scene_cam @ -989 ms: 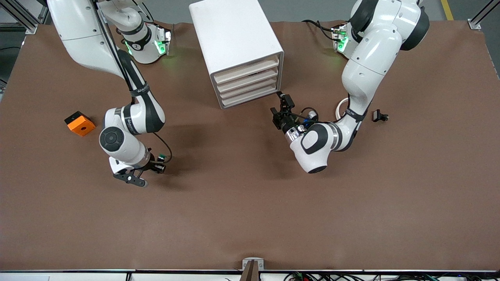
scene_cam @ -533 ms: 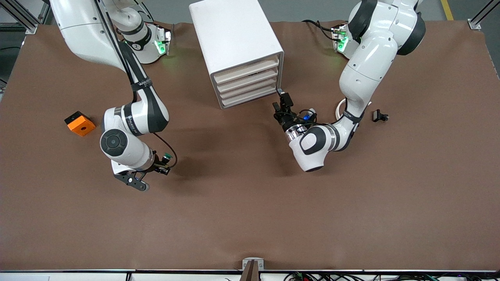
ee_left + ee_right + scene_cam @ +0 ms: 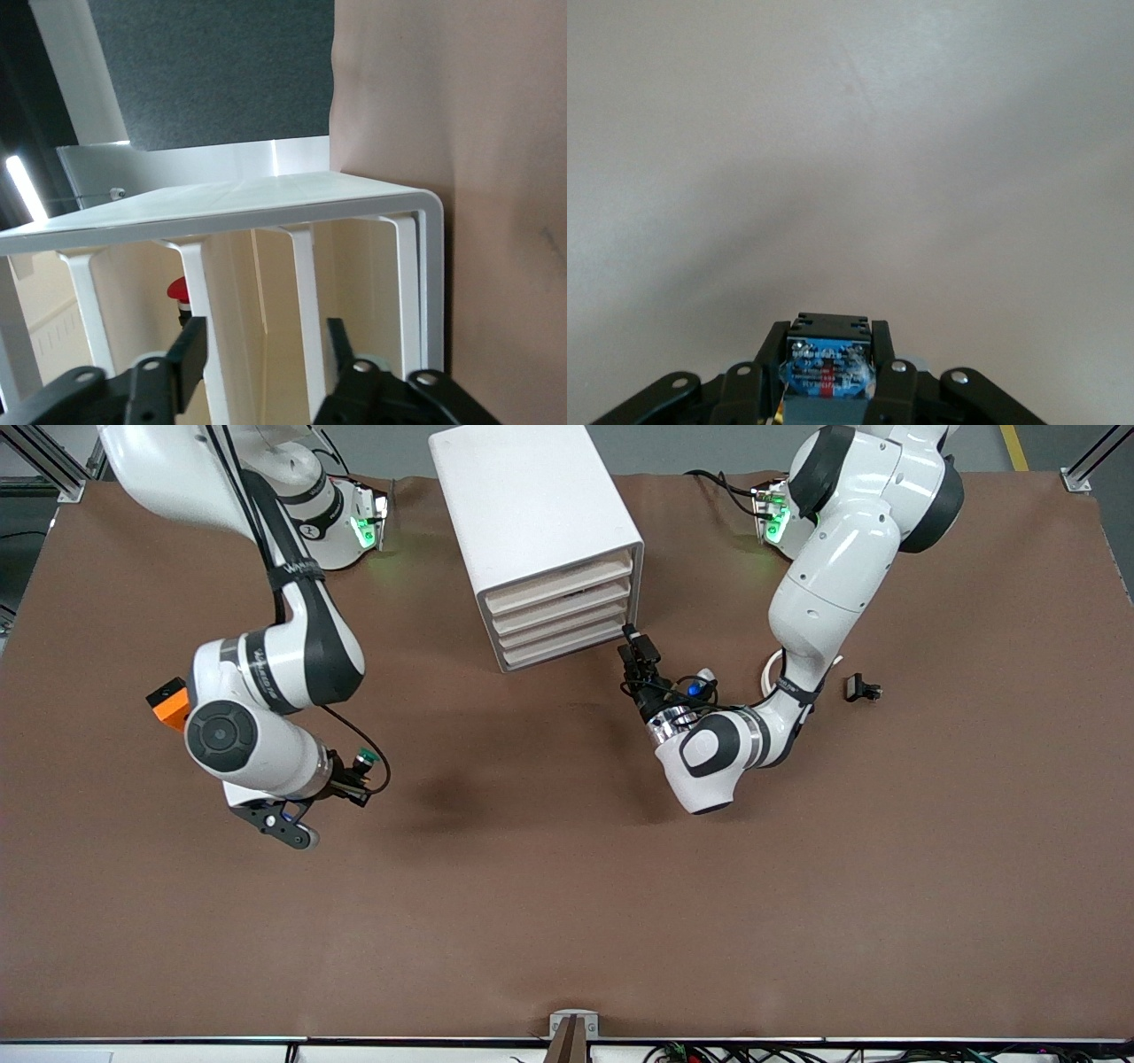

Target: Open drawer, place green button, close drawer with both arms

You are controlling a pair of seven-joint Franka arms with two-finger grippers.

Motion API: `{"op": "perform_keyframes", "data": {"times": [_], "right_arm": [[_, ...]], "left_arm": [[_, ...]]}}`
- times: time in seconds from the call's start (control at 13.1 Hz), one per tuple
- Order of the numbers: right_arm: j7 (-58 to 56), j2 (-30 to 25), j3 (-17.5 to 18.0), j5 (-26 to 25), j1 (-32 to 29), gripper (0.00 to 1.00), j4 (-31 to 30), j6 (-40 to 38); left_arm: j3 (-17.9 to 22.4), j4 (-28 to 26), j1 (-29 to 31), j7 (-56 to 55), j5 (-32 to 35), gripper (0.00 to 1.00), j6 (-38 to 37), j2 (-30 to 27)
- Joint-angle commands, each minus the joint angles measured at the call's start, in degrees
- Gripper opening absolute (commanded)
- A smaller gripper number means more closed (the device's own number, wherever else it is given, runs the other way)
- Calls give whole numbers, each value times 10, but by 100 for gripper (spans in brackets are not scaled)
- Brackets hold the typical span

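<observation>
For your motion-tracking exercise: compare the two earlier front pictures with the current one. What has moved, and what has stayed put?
The right hand, shut on the button, has risen off the table and swung toward the right arm's end, its elbow now hiding part of the orange block. The left hand, open, has edged closer to the cabinet, at the second drawer from the bottom. Cabinet, all four shut drawers, block and black clip have not moved.

No text, brand or number can be read anywhere in these views. Each arm's dark forearm band (image 3: 299, 567) carries small white lettering, and the blue board (image 3: 829, 365) clamped in the right gripper carries tiny print, but none of it is legible.
</observation>
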Motion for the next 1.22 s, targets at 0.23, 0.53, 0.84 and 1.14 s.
{"op": "perform_keyframes", "data": {"times": [0.23, 0.53, 0.84, 1.14], "right_arm": [[12, -86, -2, 0, -2, 0, 55, -184], [70, -128, 1, 0, 1, 0, 67, -231], [132, -143, 3, -1, 19, 0, 68, -278], [181, -137, 2, -7, 60, 0, 68, -251]], "left_arm": [[-3, 9, -5, -21, -38, 58, -6, 19], [-3, 9, -20, -22, -42, 58, -6, 24], [-3, 7, -33, -22, -42, 58, 0, 30], [-3, 6, -48, -22, -42, 58, 12, 34]]}}
